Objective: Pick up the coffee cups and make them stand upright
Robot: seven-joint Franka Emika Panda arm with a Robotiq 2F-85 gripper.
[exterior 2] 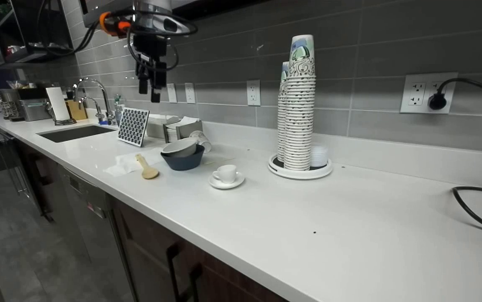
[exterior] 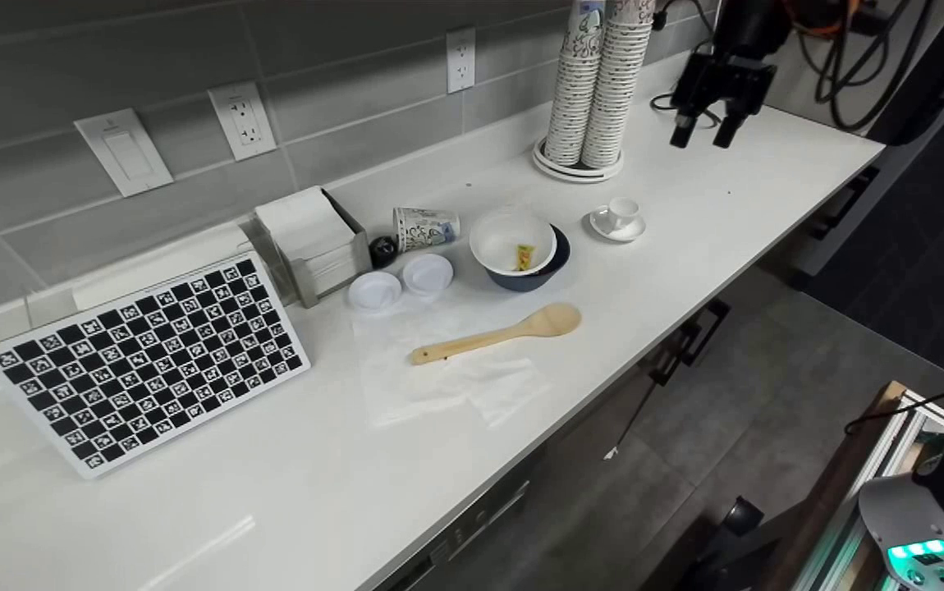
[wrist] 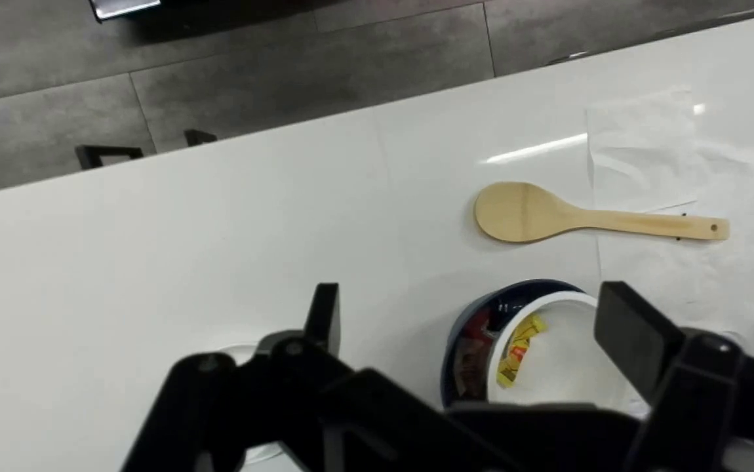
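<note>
A patterned white paper cup (exterior: 425, 230) lies on its side by the napkin holder; it also shows in an exterior view (exterior 2: 200, 139), partly behind the bowls. A small white cup (exterior: 623, 211) stands upright on a saucer (exterior: 618, 234); both exterior views show this cup (exterior 2: 226, 173). In the wrist view the saucer (wrist: 239, 353) is mostly hidden by the gripper, and the lying cup cannot be made out. My gripper (exterior: 703, 139) is open and empty, high above the counter. The wrist view shows its fingers (wrist: 472, 311) wide apart, with the bowls below.
A white bowl (exterior: 501, 242) with a yellow wrapper tilts in a dark blue bowl (exterior: 531, 281). A wooden spoon (exterior: 513, 330), white lids (exterior: 428, 273), a napkin holder (exterior: 320, 246), a checkered board (exterior: 152, 361) and tall paper-cup stacks (exterior: 595, 98) stand or lie around.
</note>
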